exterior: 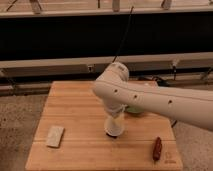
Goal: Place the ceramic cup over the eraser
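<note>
The ceramic cup (114, 126), one small plain white tapered piece, is held over the middle of the wooden bench (80, 105), a dark sliver showing at its base. The tool (114, 116) sits directly above it, hidden behind the arm. One beige block (54, 136), one reddish-brown stick (157, 148), one green bowl (134, 109).

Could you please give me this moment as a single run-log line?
phase: lowering cup | hand: above table centre, behind ceramic cup | eraser: dark edge under cup | green bowl: behind arm
</note>
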